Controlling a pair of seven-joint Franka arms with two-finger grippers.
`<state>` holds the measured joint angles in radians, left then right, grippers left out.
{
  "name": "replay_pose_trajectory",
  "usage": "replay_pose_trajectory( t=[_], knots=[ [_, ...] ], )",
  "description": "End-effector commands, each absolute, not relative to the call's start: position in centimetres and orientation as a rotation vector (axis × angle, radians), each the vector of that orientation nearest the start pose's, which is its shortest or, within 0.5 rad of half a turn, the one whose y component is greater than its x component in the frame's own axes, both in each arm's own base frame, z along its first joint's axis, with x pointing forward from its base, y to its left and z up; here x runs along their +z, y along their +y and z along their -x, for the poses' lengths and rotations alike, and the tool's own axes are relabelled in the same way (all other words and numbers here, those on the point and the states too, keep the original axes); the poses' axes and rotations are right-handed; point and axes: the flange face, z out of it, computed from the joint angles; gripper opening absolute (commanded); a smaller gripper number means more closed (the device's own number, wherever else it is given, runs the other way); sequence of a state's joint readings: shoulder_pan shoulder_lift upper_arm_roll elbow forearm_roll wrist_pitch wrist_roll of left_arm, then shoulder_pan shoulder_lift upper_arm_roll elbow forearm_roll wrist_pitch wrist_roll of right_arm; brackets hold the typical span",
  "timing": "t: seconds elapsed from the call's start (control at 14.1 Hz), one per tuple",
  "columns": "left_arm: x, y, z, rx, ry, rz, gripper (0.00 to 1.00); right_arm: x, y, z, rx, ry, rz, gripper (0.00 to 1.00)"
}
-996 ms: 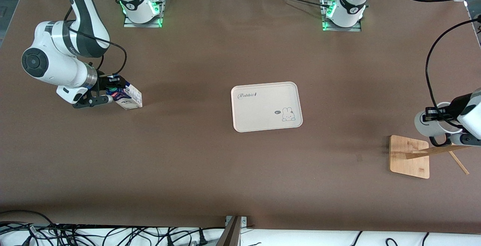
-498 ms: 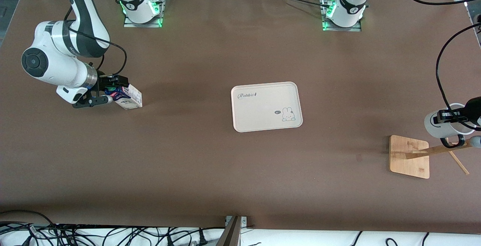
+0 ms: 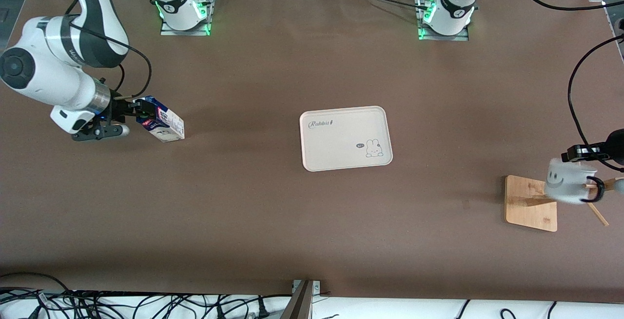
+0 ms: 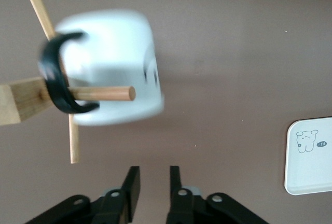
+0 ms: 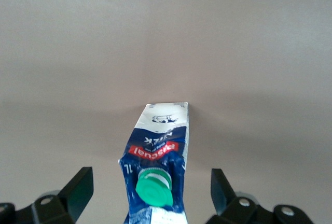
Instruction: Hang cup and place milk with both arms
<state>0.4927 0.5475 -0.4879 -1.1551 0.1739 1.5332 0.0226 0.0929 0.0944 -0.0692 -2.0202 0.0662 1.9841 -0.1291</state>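
The milk (image 3: 165, 125) is a blue and white carton with a green cap, on the table at the right arm's end, its capped top tilted toward my right gripper (image 3: 132, 116). In the right wrist view the milk (image 5: 158, 151) lies between the wide-open fingers of the right gripper (image 5: 150, 177), and neither finger touches it. The cup (image 3: 568, 185) hangs by its black handle on a peg of the wooden rack (image 3: 529, 202). My left gripper (image 3: 580, 152) is just above it, empty. In the left wrist view the cup (image 4: 116, 79) sits on the peg (image 4: 104, 93), apart from the left gripper (image 4: 154, 172), whose fingers stand a little apart.
A pale tray (image 3: 345, 137) with a rabbit drawing lies mid-table, and its corner shows in the left wrist view (image 4: 311, 156). The rack stands near the left arm's end of the table. Cables hang along the table's edge nearest the front camera.
The left gripper let go of the cup, which dropped onto the peg and swings. The right gripper drew back from the milk toward the right arm's end; the carton stayed put.
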Motion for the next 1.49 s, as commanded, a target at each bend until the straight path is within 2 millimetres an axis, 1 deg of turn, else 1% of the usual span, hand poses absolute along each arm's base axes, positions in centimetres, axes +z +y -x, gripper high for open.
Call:
replay_pose_trajectory(
  t=[0.0,0.07,0.14,0.21,0.28,0.36,0.5,0.57,0.64,0.71,0.78,0.85,0.92,1.07,1.14,1.21,1.28,1.35,1.42],
  knots=[
    [51.2,7.7,-68.5,0.162,0.045,3.205,1.0,44.3,0.9,-56.5,0.209,-0.157,3.055,1.0],
    [52.0,5.7,-68.3,0.156,0.097,3.163,1.0,46.1,0.2,-56.9,0.226,-0.145,3.058,1.0],
    [52.5,3.2,-68.2,0.152,0.157,3.139,1.0,48.0,-0.8,-57.5,0.229,-0.122,3.057,1.0],
    [52.4,1.7,-68.0,0.179,0.192,3.132,1.0,49.4,-1.7,-57.9,0.228,-0.103,3.058,1.0],
    [52.3,1.1,-67.8,0.197,0.214,3.13,1.0,50.4,-2.6,-58.1,0.221,-0.085,3.06,1.0],
    [52.2,0.2,-67.8,0.2,0.233,3.127,1.0,51.1,-3.0,-58.3,0.21,-0.079,3.067,1.0],
    [52.4,-0.4,-67.5,0.204,0.267,3.12,1.0,53.3,-3.9,-58.4,0.181,-0.089,3.134,1.0],
    [52.1,-0.4,-67.1,0.215,0.321,3.122,1.0,54.6,-4.0,-58.5,0.168,-0.107,3.178,1.0],
    [52.4,-0.3,-66.1,0.231,0.34,3.105,1.0,55.9,-4.1,-58.5,0.15,-0.109,3.197,1.0],
    [52.2,-0.7,-65.3,0.255,0.343,3.093,1.0,57.0,-4.5,-58.4,0.141,-0.091,3.193,1.0],
    [52.8,-1.0,-64.8,0.241,0.335,3.086,1.0,58.1,-4.7,-58.3,0.125,-0.082,3.197,1.0],
    [53.7,-2.0,-63.9,0.219,0.325,3.055,1.0,58.9,-4.9,-58.2,0.105,-0.069,3.198,1.0],
    [54.0,-3.1,-62.4,0.227,0.306,3.045,1.0,59.4,-5.1,-58.2,0.089,-0.024,3.2,1.0],
    [54.0,-2.4,-60.4,0.218,0.202,3.128,1.0,60.1,-6.3,-57.7,0.073,0.062,3.197,1.0],
    [54.0,-2.0,-60.0,0.179,0.175,3.141,1.0,60.3,-6.4,-57.1,0.11,0.067,3.193,1.0],
    [54.2,-2.0,-58.9,0.127,0.177,3.14,1.0,60.4,-6.2,-56.7,0.146,0.069,3.191,1.0],
    [54.5,-2.5,-57.5,0.063,0.173,3.134,1.0,60.6,-6.1,-56.4,0.158,0.059,3.187,1.0],
    [54.9,-3.1,-56.8,0.003,0.184,3.122,1.0,61.1,-6.1,-56.1,0.146,0.05,3.185,1.0],
    [55.1,-2.9,-56.7,-0.026,0.186,3.113,1.0,60.9,-5.8,-56.0,0.172,0.043,3.182,1.0]
  ],
)
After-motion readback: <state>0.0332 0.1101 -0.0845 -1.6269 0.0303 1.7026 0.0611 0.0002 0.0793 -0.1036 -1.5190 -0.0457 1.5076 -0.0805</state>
